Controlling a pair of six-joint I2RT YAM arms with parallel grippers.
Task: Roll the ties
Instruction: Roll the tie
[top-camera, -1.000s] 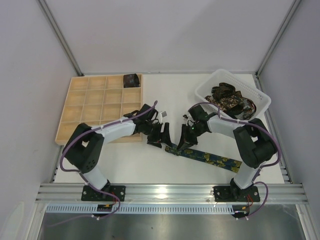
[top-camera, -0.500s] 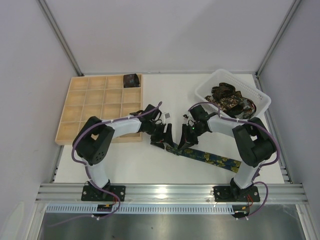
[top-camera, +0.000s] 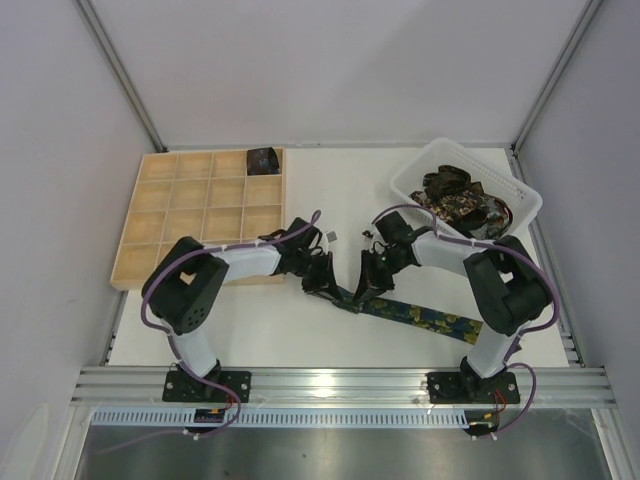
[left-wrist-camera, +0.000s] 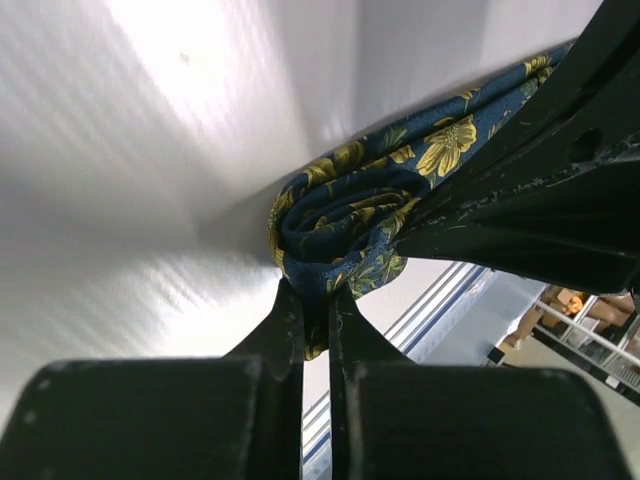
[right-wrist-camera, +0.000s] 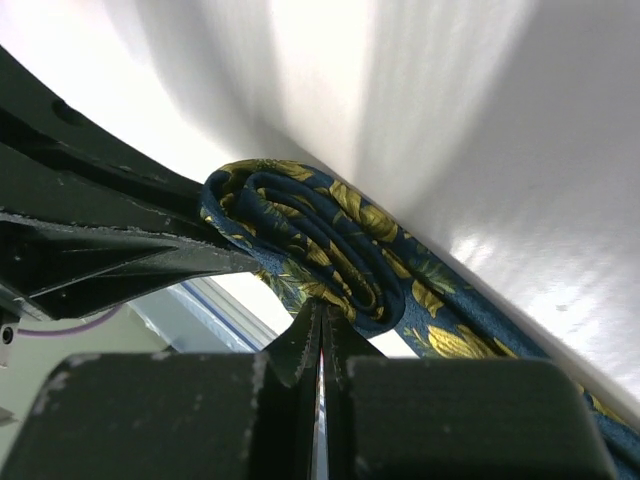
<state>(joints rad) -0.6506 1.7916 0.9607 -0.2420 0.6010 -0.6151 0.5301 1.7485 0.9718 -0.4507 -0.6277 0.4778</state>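
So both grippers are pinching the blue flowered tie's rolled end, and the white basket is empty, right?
Not empty: the top view shows dark ties heaped in the basket. The left gripper and right gripper do pinch the blue tie at its rolled end.

The left arm (top-camera: 245, 262) was made of smooth white plastic link shells set between bulky matte-black cylindrical joint housings, and it rose from a flat black base plate (top-camera: 207, 385) at the table's near edge. The right arm (top-camera: 447, 252) was built the same, white shells and black joints on its own black base plate (top-camera: 470, 386). A thin purple cable (top-camera: 143, 308) ran in loose loops along the left arm; a matching purple cable (top-camera: 392, 210) followed the right. The left gripper (left-wrist-camera: 310, 295) had two matte-black fingers, blocky at the root and narrowing to thin blades. The right gripper (right-wrist-camera: 322, 318) was alike, black and faintly scuffed.
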